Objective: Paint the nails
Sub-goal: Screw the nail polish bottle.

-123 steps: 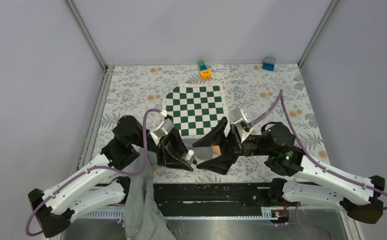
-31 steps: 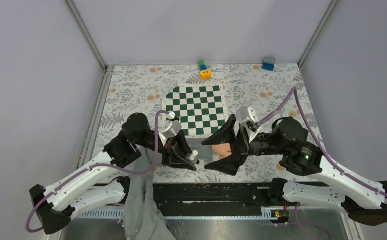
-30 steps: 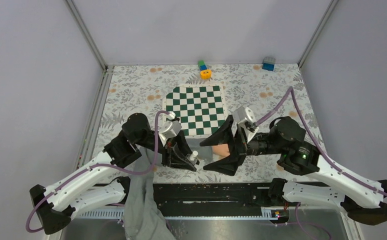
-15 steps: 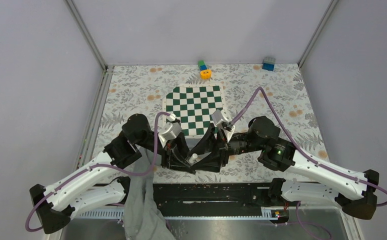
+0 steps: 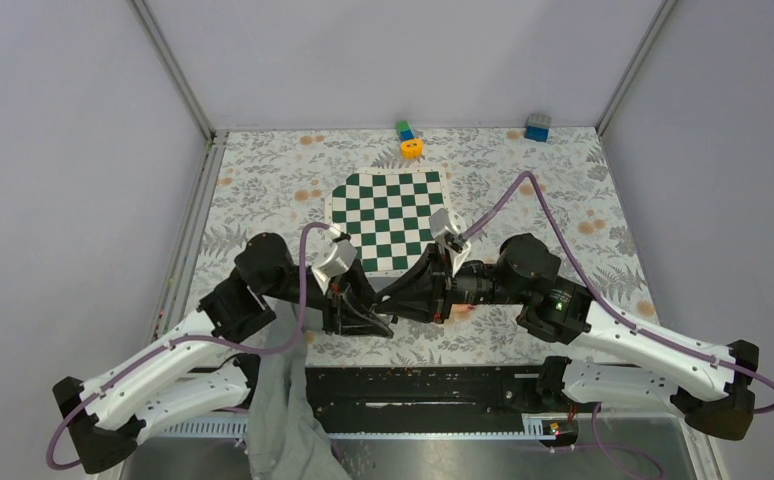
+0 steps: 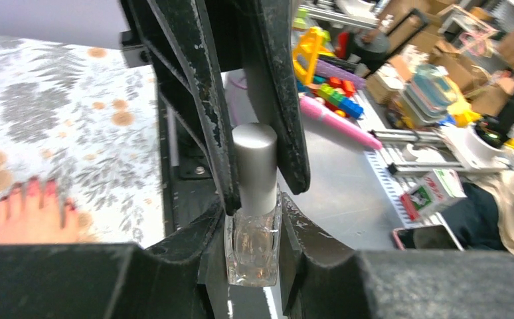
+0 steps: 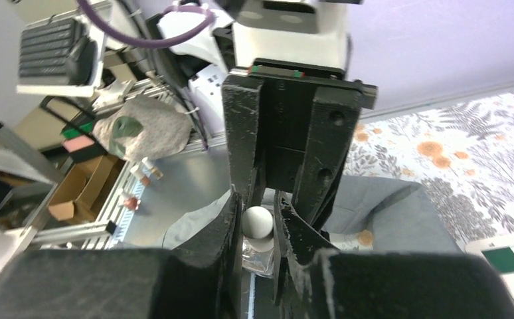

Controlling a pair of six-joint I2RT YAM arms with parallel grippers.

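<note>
A small clear nail polish bottle [image 6: 253, 249] with a grey cap [image 6: 256, 163] stands upright between the fingers of my left gripper [image 6: 253, 226], which is shut on its glass body. My right gripper [image 7: 259, 222] reaches in from the opposite side and is shut on the cap [image 7: 258, 221]. In the top view the two grippers [image 5: 373, 318] [image 5: 398, 298] meet near the table's front edge. A pale pinkish hand [image 6: 32, 216] lies flat on the floral table, its nails [image 6: 31, 187] dark red. From above, the right gripper covers most of the hand [image 5: 460, 310].
A green-and-white chessboard [image 5: 393, 218] lies behind the grippers. A yellow ring [image 5: 411, 148], green-blue blocks [image 5: 404, 129] and a blue block [image 5: 537, 126] sit along the back wall. A grey sleeve [image 7: 380, 212] trails off the front edge [image 5: 283, 410].
My right gripper closed its wide-open jaws on the cap. The left gripper kept its hold on the bottle and shifted slightly.
</note>
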